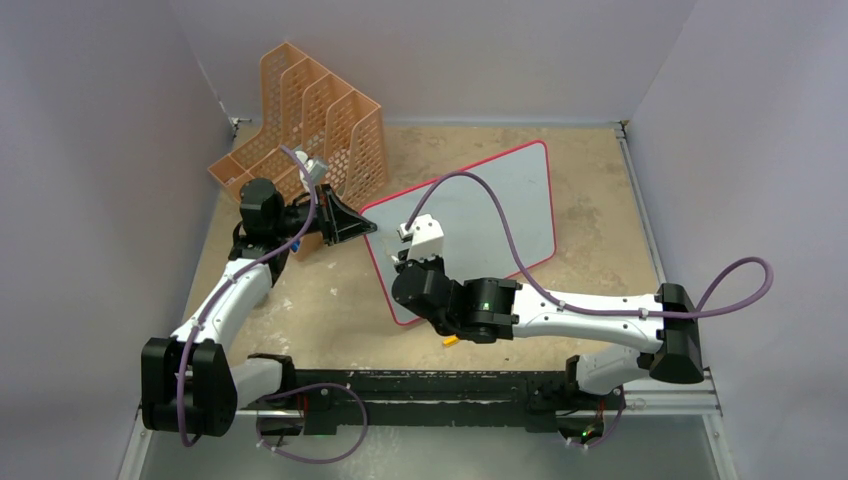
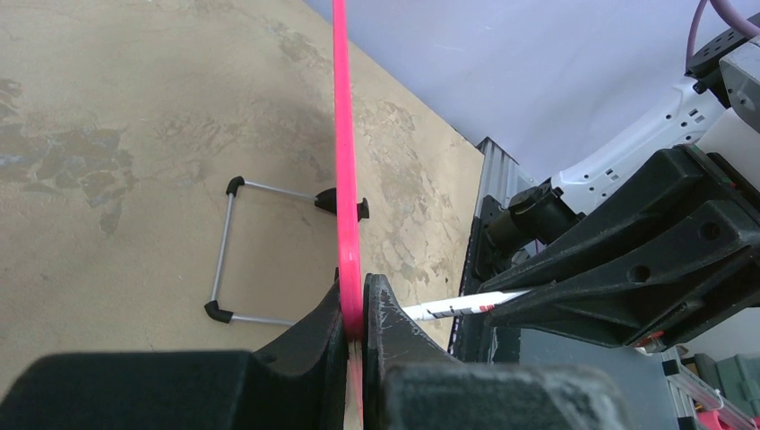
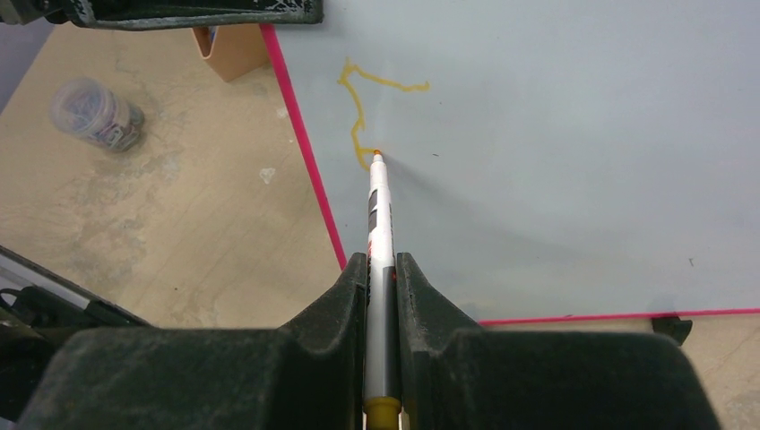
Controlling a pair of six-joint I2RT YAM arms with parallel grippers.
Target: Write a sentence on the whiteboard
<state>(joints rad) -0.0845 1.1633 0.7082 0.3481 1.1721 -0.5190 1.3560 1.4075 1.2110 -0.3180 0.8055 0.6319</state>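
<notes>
While your right end effector is clenched on the marker, tip at the sentence's first yellow strokes, treat the whiteboard on the surface as light, stiff and slick. Farther off, your left end effector pinches its pink frame, a sound hold.

The whiteboard is pale, pink-red framed, its stroke yellow-orange — perforated rack orange, table mottled tan.
</notes>
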